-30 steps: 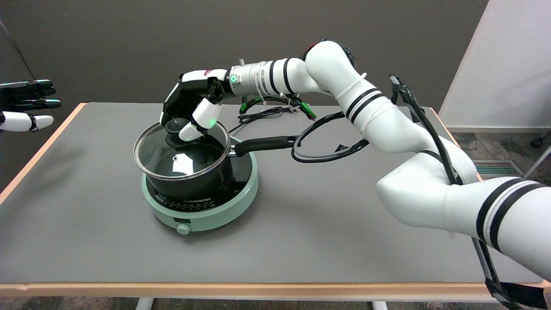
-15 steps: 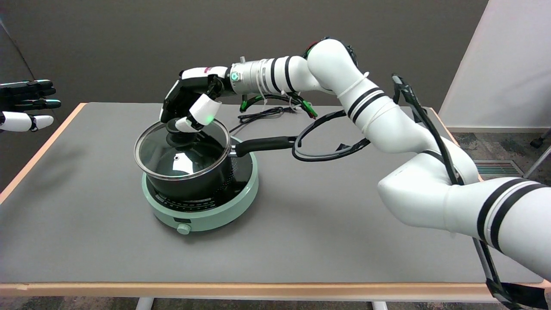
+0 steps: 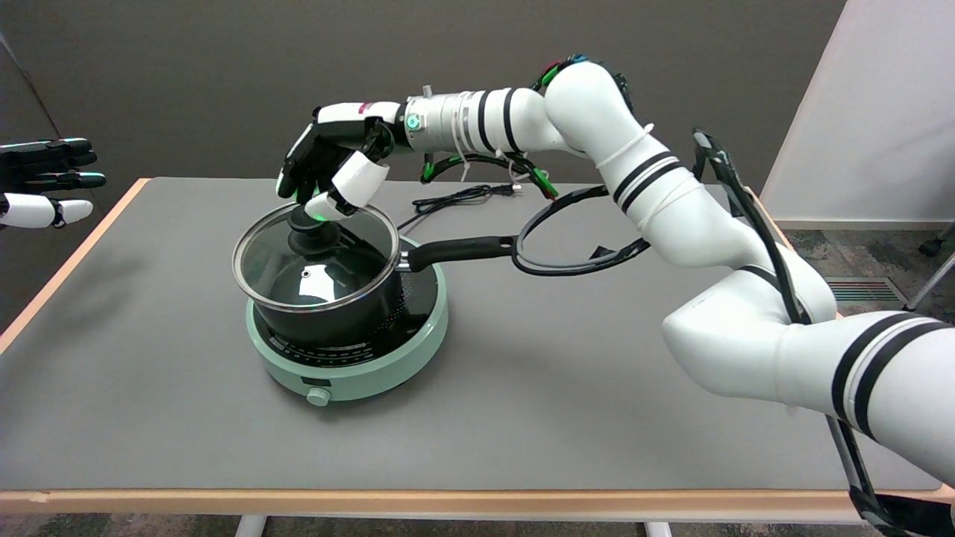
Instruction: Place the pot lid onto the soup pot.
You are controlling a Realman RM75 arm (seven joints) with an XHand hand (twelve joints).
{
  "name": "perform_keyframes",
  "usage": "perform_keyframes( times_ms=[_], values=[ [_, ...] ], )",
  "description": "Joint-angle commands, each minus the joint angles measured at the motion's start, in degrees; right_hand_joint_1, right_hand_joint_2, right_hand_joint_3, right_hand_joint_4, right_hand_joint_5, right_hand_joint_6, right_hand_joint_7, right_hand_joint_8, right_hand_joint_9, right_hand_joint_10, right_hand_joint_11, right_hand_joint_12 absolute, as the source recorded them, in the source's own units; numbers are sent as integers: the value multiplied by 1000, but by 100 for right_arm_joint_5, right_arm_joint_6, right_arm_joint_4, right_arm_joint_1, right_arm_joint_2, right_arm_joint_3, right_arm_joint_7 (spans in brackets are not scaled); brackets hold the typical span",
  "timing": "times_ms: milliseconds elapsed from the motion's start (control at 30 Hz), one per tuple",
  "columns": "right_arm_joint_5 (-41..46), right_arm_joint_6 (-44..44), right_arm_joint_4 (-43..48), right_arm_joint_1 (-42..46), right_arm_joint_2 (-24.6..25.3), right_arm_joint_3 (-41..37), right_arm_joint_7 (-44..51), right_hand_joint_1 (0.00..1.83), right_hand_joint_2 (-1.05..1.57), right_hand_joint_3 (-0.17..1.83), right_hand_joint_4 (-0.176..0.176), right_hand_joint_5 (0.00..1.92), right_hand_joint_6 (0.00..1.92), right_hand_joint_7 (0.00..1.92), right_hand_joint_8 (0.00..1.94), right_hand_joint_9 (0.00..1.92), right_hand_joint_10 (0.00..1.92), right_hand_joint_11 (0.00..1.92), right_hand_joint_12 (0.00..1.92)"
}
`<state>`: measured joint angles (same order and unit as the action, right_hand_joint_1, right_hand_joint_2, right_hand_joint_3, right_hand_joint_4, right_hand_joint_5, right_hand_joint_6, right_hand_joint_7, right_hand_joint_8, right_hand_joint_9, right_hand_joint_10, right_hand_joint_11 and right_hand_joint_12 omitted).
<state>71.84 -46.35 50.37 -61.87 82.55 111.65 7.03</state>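
Pot lid (image 3: 313,261): glass with a metal rim, seated level on the soup pot (image 3: 339,317); its rim follows the pot's rim all round, no gap visible
Lid knob (image 3: 306,222): black, at the lid's centre, standing upright; its top is partly covered by the fingertips above it
Soup pot: black, on the pale green hotplate (image 3: 347,358), left of the middle of the surface (image 3: 559,388); long black handle (image 3: 459,250) points right; interior hard to read through reflections in the glass
Right hand (image 3: 328,175): just above the knob, fingers curled downward and loosely apart; black fingers to the left, white thumb to the right
Fingers, state: released as far as can be seen; thumb tip (image 3: 319,209) lies at the knob's upper edge, and whether it touches cannot be told from this angle
Right arm: enters from lower right, cut off by the picture's right and bottom edges; cable loops hang from it over the handle's end
Hotplate: round, with a small dial (image 3: 318,397) on the near side; markings on its top too small to read
Power cord (image 3: 455,198): black, lying on the far part of the surface behind the pot; its plug end is visible below the arm
Left hand (image 3: 45,183): at the picture's left edge, in the air, cut off at the wrist
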Motion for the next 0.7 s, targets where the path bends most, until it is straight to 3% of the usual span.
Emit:
perform_keyframes(
  times_ms=[33, 233, 467, 700],
  values=[
    [-443, 482, 1397, 618, -383, -453, -359, 1075, 639, 850, -69, 697, 400, 777, 557, 596, 1290, 81, 1742],
    [-727, 829, 2094, 1004, -573, -686, -517, 1066, 590, 905, -52, 684, 478, 876, 508, 737, 1170, 150, 1780],
    [-1555, 1032, 3207, 1557, -833, -1106, -908, 1060, 594, 878, -44, 704, 447, 905, 478, 760, 1200, 202, 1781],
    [-2374, 2011, 4469, 2623, -1069, -1912, -1188, 1059, 593, 879, -43, 703, 445, 911, 469, 776, 1183, 238, 1805]
  ],
)
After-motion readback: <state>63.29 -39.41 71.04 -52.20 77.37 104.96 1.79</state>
